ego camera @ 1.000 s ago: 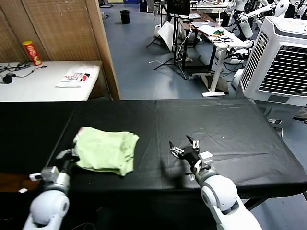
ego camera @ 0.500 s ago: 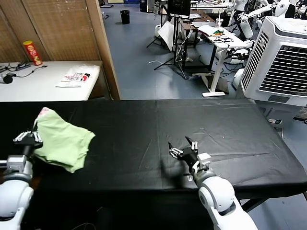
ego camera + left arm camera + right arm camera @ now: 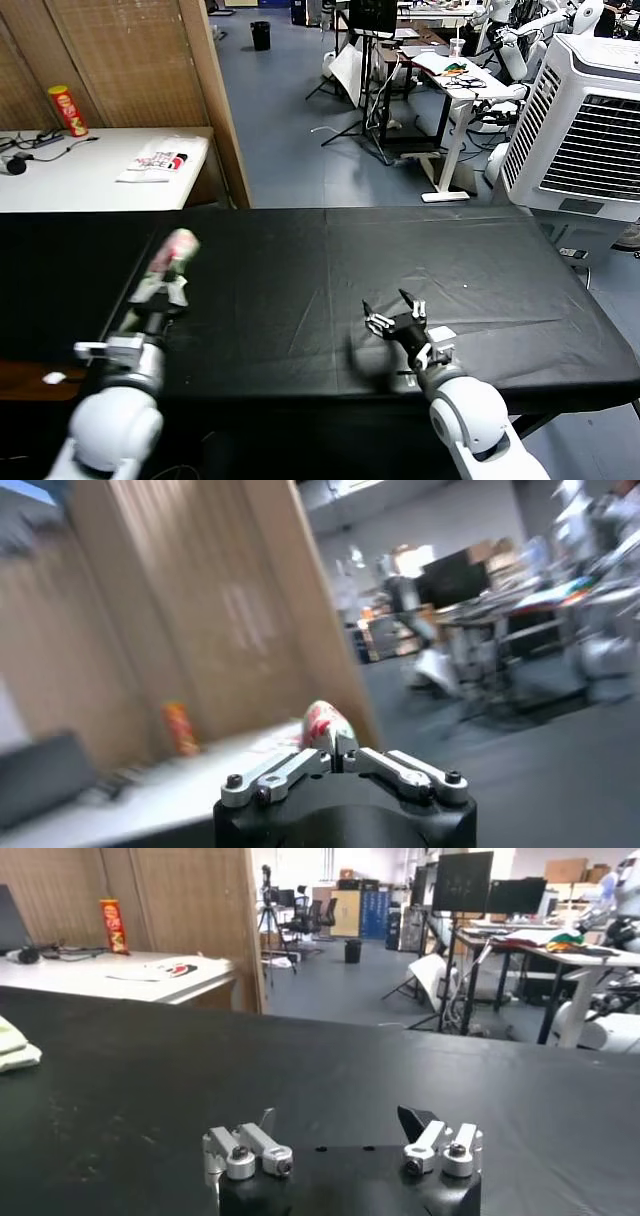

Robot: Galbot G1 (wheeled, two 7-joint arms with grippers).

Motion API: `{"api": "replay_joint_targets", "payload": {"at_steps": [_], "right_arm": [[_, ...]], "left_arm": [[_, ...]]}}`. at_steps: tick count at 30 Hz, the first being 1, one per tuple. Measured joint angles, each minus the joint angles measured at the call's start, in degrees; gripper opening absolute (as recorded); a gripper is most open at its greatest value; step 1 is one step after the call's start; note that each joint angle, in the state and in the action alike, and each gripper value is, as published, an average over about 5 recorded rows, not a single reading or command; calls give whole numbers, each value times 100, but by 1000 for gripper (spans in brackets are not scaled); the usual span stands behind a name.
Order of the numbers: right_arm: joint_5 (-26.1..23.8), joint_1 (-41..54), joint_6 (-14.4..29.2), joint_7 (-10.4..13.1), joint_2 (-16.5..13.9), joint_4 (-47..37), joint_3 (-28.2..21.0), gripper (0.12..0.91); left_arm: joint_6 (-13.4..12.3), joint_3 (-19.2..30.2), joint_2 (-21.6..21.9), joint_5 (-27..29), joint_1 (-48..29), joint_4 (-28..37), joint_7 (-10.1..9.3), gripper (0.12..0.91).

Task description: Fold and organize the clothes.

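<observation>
Left gripper (image 3: 163,291) at left-centre pinches what looks like the bunched shirt (image 3: 173,250); right gripper (image 3: 397,312) rests spread, lower centre.

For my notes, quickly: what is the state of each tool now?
Left tool: shut on the bunched shirt.
Right tool: open, holding nothing.

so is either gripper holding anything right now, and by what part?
The left gripper is shut on the shirt, pinching one end of the bunched cloth, which sticks out beyond the fingertips. The right gripper is open and holds nothing, above the black table.
</observation>
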Motion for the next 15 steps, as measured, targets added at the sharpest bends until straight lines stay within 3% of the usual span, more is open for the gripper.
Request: {"api": "replay_joint_targets", "payload": {"at_steps": [3, 7, 9, 15], "right_arm": [[143, -92, -11, -17, -64, 78, 113, 798], [387, -177, -62, -85, -164, 162, 192, 798], [505, -186, -110, -120, -210, 189, 192, 798], [904, -51, -351, -79, -228, 148, 3, 798]], "left_arm": [[20, 518, -327, 66, -144, 48, -7, 141], [-56, 1077, -815, 333, -203, 196, 218, 169], [-95, 1269, -1009, 507, -191, 262, 389, 247], [-406, 1489, -1185, 796, -78, 282, 842, 596]]}}
